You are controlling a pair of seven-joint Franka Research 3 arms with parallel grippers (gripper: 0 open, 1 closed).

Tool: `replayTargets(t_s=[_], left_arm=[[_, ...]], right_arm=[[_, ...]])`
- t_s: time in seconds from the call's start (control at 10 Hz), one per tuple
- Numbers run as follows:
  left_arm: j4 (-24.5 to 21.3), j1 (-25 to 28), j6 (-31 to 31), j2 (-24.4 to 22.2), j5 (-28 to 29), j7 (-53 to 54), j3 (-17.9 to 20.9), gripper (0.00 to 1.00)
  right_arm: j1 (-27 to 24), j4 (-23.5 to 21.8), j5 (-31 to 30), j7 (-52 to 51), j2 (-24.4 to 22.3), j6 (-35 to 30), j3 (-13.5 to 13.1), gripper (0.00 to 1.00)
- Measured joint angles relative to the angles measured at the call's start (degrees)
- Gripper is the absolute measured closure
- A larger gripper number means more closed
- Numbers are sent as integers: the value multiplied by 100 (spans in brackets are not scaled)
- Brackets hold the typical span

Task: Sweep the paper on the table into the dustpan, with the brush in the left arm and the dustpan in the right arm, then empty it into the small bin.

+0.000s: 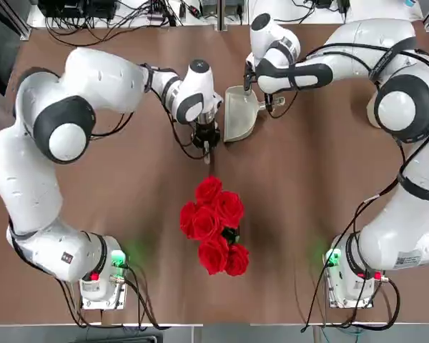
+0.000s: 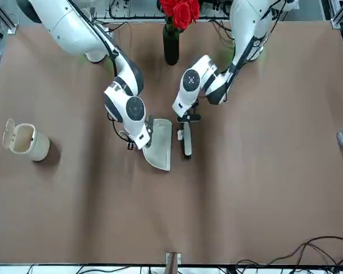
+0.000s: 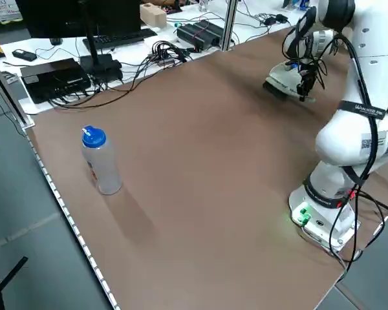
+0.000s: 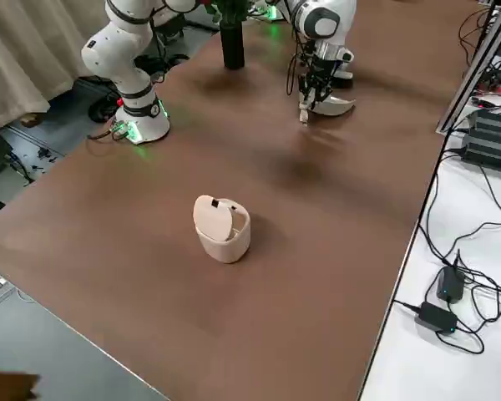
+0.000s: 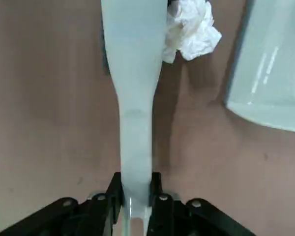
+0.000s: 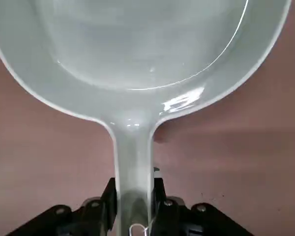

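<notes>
So far only the sweep is set up: the left gripper [image 5: 136, 189] clamps the slim white-handled brush [image 5: 132, 73], crumpled white paper ball [image 5: 191, 30] touching its head, the right gripper [image 6: 133, 196] clamps the pale grey plastic dustpan [image 6: 137, 44] standing empty at the brush's three o'clock in the overhead view, and the small beige cylindrical bin [image 2: 27, 141] waits well apart.

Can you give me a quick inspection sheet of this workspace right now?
Surface: brown table.
Job's things: paper beside brush, between it and dustpan; pan holds nothing; bin apart, lid up.
Clutter: roses in vase; bottle.
Grippers: left gripper shut on brush handle; right gripper shut on dustpan handle.
Cables: along the table's edges.
Surroundings: keyboard and electronics on a side bench.
</notes>
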Motion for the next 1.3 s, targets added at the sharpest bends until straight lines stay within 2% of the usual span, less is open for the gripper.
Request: replayTargets(t_s=[0.4, 0.9, 1.1, 1.3], left_arm=[[338, -253, -8, 146, 0, -158, 3, 73], [930, -670, -7, 561, 0, -266, 10, 73], [1256, -692, -8, 661, 0, -268, 16, 73], [1389, -637, -9, 658, 0, -260, 25, 73]], right_arm=[[47, 7, -44, 156, 37, -1, 13, 67], [54, 10, -48, 171, 40, -4, 12, 67], [53, 13, -48, 172, 41, -4, 11, 67], [51, 16, -48, 172, 41, -4, 9, 67]])
